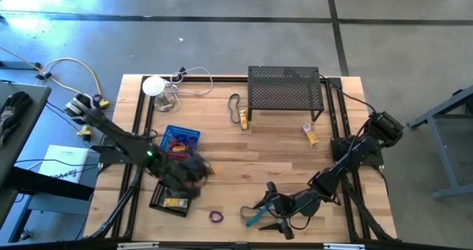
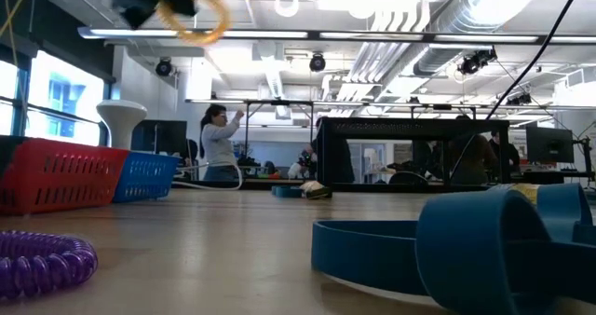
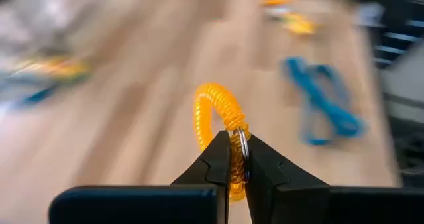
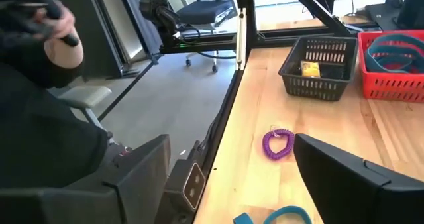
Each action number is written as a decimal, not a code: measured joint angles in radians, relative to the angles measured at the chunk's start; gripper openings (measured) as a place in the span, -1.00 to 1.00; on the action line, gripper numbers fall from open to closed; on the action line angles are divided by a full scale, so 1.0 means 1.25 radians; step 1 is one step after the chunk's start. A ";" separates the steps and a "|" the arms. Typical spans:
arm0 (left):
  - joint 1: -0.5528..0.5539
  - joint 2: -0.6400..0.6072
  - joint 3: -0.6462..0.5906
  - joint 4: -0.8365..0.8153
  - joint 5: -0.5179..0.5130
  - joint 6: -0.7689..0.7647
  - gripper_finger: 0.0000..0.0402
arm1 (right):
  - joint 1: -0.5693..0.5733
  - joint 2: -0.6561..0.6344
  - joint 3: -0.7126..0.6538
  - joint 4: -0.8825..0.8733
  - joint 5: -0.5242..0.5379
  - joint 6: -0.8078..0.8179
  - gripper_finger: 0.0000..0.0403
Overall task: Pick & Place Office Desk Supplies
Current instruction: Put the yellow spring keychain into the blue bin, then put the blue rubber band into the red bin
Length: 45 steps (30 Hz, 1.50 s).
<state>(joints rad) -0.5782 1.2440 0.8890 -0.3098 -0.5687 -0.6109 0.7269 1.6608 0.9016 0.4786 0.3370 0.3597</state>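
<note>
The left claw (image 3: 237, 159) is clenched on the orange coil ring (image 3: 218, 114), lifted above the surface (image 1: 281, 146). It looks light and springy; pinching its band suits. The right claw (image 1: 279, 214) stands released by the blue loop (image 1: 253, 217).

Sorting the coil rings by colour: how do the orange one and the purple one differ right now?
The orange coil ring is pinched in the shut left gripper and lifted off the table; the purple coil ring lies flat on the wood, untouched. The orange one hangs upright, the purple one rests on its side. Both are small spiral loops.
</note>
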 joint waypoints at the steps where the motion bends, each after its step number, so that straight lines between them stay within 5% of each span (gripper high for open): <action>1: -0.001 -0.025 0.000 -0.067 -0.028 -0.049 -0.92 | 0.000 0.000 0.000 -0.001 0.000 0.010 0.54; 7: 0.027 -0.110 0.000 -0.457 -0.162 -0.351 -0.91 | 0.000 0.000 0.000 -0.013 0.001 0.055 0.54; 13: 0.141 -0.107 -0.009 -0.662 -0.030 -0.526 -0.91 | 0.000 0.000 0.000 -0.023 0.001 0.071 0.55; 20: 0.220 -0.107 -0.034 -0.644 0.077 -0.345 -0.90 | 0.000 0.000 0.000 -0.027 0.001 0.074 0.55; 30: 0.224 -0.107 -0.034 -0.639 0.126 -0.368 -0.54 | 0.000 0.000 0.000 -0.046 0.001 0.084 0.55; 39: 0.225 -0.109 -0.016 -0.586 -0.059 -0.242 -0.39 | 0.000 0.001 0.000 -0.056 0.001 0.105 0.55; 45: 0.228 -0.106 -0.009 -0.244 -0.133 0.048 -0.39 | 0.000 0.001 0.000 -0.056 0.001 0.092 0.55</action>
<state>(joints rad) -0.2932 1.1115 0.8778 -0.6154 -0.7351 -0.5505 0.7269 1.6615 0.9016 0.4092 0.3382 0.4751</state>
